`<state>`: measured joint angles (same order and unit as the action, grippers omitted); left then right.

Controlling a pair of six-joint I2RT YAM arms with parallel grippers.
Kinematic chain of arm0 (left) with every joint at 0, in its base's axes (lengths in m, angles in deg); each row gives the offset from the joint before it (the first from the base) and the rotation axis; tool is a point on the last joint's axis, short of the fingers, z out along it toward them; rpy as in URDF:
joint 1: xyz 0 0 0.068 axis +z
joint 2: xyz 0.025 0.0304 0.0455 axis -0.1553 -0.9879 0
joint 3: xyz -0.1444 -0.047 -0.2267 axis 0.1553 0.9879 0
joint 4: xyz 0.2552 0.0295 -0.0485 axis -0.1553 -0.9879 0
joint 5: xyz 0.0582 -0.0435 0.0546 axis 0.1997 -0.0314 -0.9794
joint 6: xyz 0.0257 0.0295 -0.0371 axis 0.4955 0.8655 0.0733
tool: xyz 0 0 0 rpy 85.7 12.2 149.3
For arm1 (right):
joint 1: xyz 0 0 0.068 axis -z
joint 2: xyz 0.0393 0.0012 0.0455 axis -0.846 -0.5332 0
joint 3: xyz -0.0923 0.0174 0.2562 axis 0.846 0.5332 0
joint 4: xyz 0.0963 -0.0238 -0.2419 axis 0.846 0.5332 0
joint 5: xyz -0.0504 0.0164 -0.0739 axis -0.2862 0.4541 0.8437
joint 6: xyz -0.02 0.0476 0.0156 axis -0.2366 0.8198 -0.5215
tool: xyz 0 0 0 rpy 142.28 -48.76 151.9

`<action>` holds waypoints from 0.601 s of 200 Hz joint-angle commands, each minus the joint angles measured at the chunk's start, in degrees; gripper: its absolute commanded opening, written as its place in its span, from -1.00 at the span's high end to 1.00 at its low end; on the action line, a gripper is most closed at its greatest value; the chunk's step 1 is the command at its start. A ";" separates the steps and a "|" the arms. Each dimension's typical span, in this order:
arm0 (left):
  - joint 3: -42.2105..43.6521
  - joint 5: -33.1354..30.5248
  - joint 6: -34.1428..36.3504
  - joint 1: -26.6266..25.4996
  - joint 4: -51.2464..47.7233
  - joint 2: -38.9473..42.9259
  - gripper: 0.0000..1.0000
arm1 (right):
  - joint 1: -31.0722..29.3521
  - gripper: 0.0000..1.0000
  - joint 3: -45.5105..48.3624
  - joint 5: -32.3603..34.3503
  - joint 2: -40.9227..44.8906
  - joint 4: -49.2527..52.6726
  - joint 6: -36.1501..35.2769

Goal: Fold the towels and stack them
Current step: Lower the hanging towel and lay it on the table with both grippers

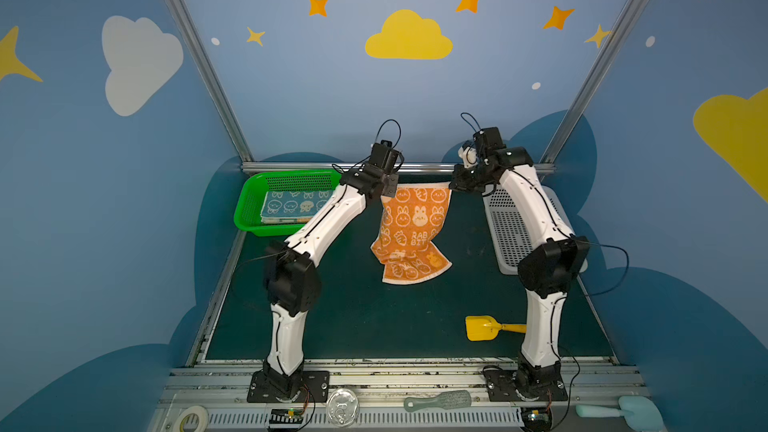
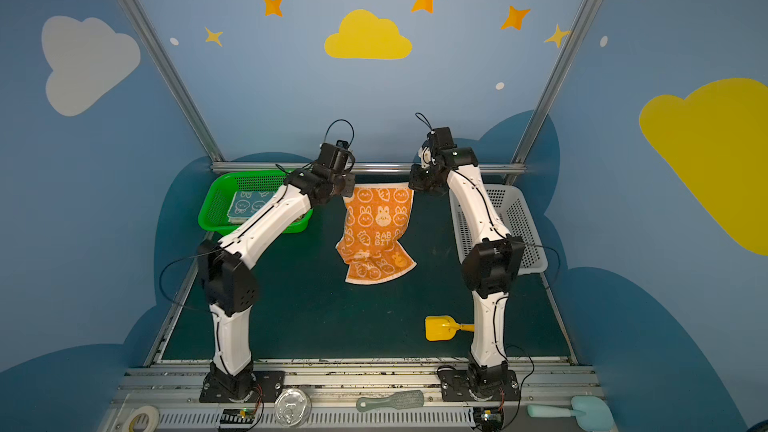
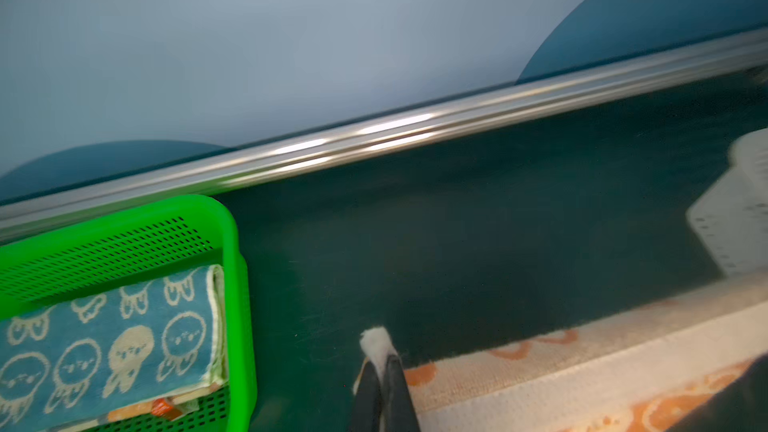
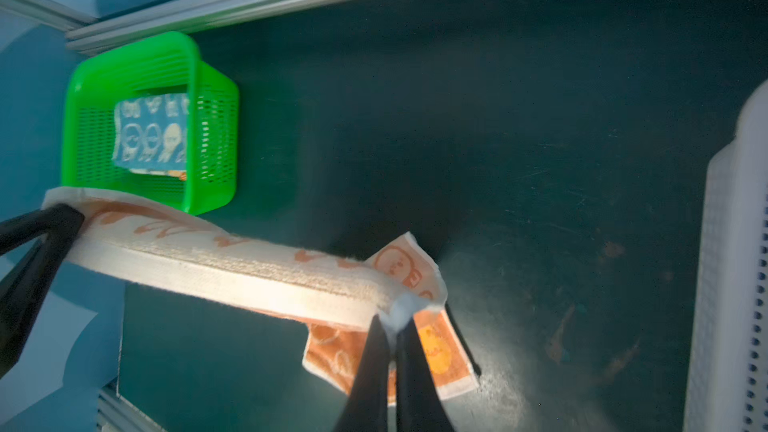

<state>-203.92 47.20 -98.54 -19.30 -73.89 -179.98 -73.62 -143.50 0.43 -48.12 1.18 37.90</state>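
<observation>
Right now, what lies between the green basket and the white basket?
The orange towel, stretched between the left tool and the right tool, each shut on a top corner, its lower end on the dark mat. Both top views show it.

In both top views the left arm covers a corner of the green plastic basket and one end of the folded blue rabbit-print towel. Right arm hides part of the white plastic basket and the handle end of the yellow toy shovel. Wrist views are smeared; orange rabbit-print towel runs off frame.
</observation>
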 commanded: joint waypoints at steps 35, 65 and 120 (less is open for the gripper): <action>-30.55 -7.05 4.05 4.77 -11.90 -22.15 0.93 | 3.53 1.00 -12.73 3.25 -13.04 2.57 2.05; -36.27 -5.54 4.00 5.41 -15.17 -27.08 0.92 | 3.62 0.84 -12.73 1.14 -15.64 1.69 2.39; -29.35 -3.82 2.57 5.53 -15.16 -23.73 -0.03 | 3.54 -0.24 -13.18 -1.90 -15.28 0.96 2.56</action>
<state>-234.00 44.03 -95.79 -14.27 -86.11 -206.71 -70.51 -154.86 -0.82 -63.27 1.27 40.17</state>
